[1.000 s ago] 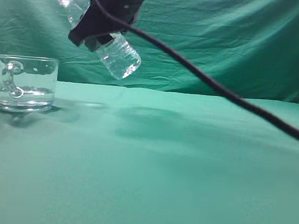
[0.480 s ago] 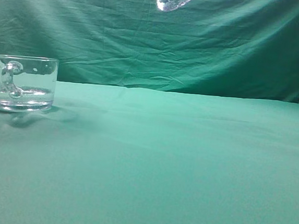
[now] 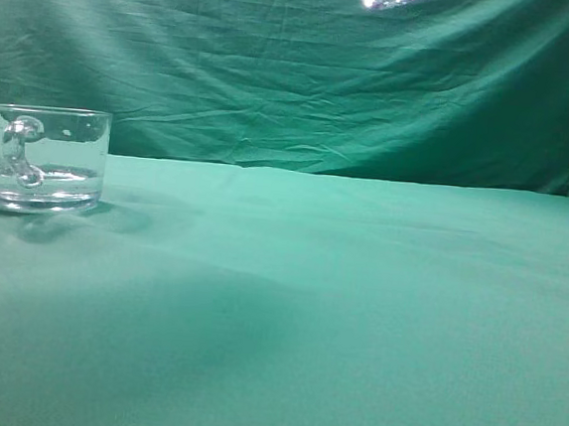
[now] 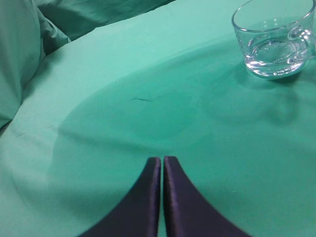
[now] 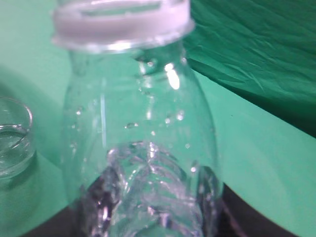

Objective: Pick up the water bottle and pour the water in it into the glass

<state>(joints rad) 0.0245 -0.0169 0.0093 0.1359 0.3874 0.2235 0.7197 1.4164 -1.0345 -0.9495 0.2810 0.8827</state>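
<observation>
One water bottle (image 5: 140, 148), one glass (image 3: 43, 157), two green cloths (image 3: 335, 317).

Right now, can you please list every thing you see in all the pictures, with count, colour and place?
glass: one, clear, with a knobby handle, standing on the cloth at the far left of the exterior view; a little water lies in its bottom.
water bottle: one, clear plastic with a pale neck ring, droplets inside, filling the right wrist view; in the exterior view only its end shows at the top edge.
table cloth: one, green, covering the table.
backdrop cloth: one, darker green, wrinkled, hanging behind the table.
left gripper: one, dark fingers pressed together, empty, above the cloth and away from the glass.
right gripper: mostly hidden; dark parts show behind the bottle's lower body, which it appears to hold.
</observation>
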